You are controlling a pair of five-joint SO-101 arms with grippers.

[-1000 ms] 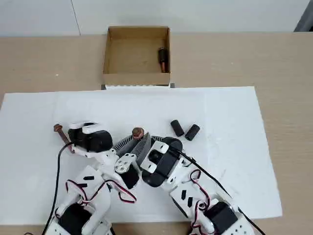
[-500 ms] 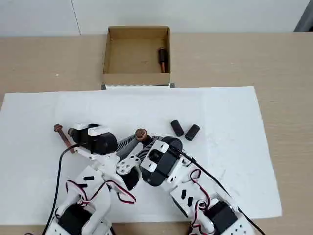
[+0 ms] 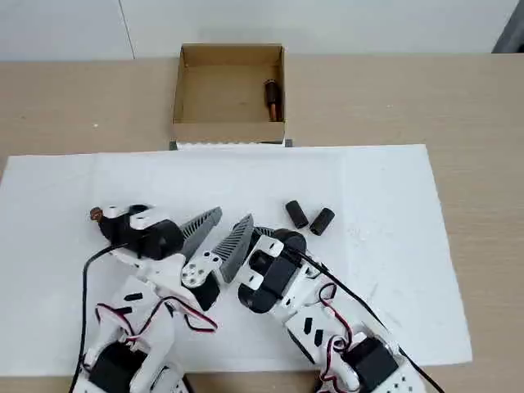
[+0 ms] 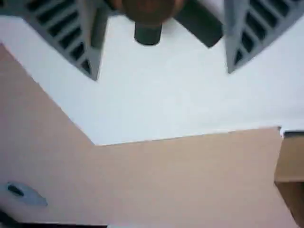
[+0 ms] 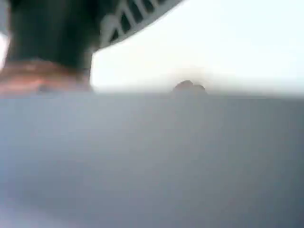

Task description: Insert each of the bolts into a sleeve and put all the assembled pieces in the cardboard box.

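Left wrist view: left gripper (image 4: 162, 69) spread wide, bolt (image 4: 148, 7) and sleeve (image 4: 147, 34) between jaws; off-centre closing could knock them apart.

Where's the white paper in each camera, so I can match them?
High view: white paper, wide sheet before the cardboard box.
Left wrist view: paper between grey fingers and bare table.
Right wrist view: bright area beyond the brown bolt.
Landmark: the box past the paper's far edge.
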